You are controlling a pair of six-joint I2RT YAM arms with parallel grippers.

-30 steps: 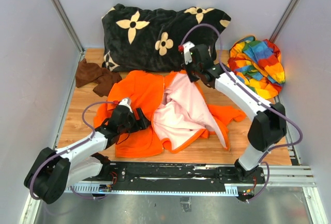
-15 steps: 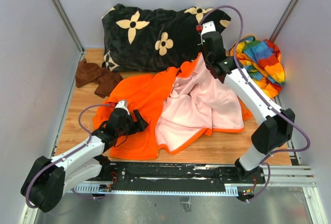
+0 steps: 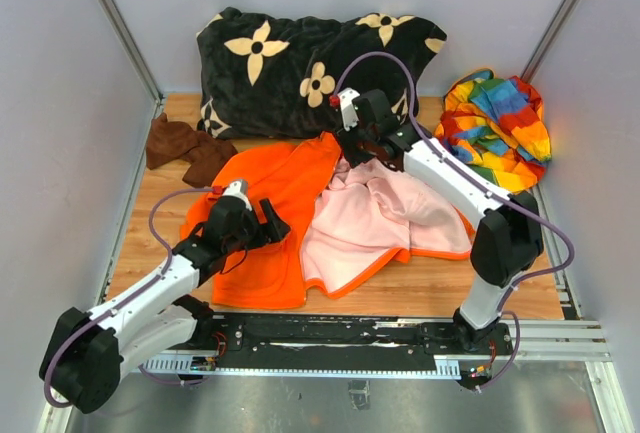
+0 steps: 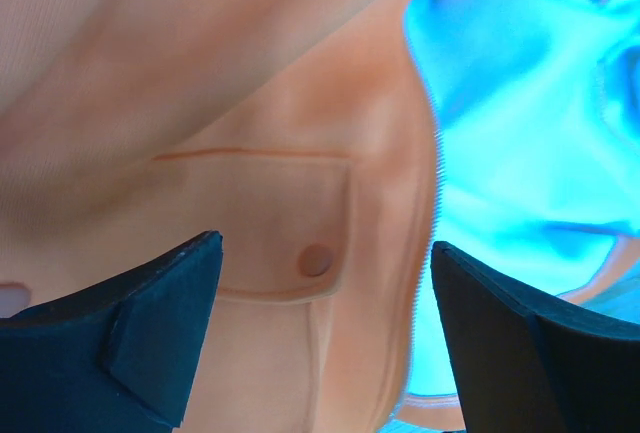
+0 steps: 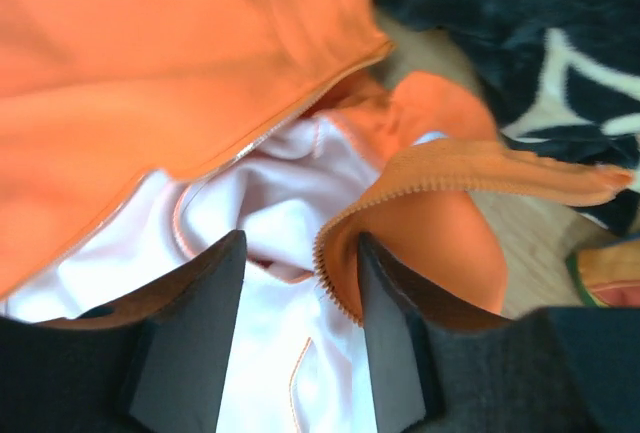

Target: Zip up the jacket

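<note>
The orange jacket (image 3: 265,188) lies open on the wooden table, its pale pink lining (image 3: 375,218) turned up on the right half. My left gripper (image 3: 272,225) hovers over the left panel with its jaws wide apart. In the left wrist view it (image 4: 325,253) frames the patch pocket (image 4: 250,218) and its snap, with zipper teeth (image 4: 437,183) to the right. My right gripper (image 3: 348,145) is at the jacket's upper middle edge. Its jaws (image 5: 300,243) stand apart, and a toothed zipper edge (image 5: 335,253) curls loose between them against the right finger.
A black cushion with cream flowers (image 3: 310,63) lies across the back, touching the jacket's top. A rainbow-striped cloth (image 3: 500,128) is bunched at the back right, and a dark brown cloth (image 3: 185,148) at the back left. Grey walls close in both sides.
My right gripper lifted the jacket's right panel up and right, then swung back left and down and opened. The panel now lies flatter, lining up. The left gripper shifted slightly.
</note>
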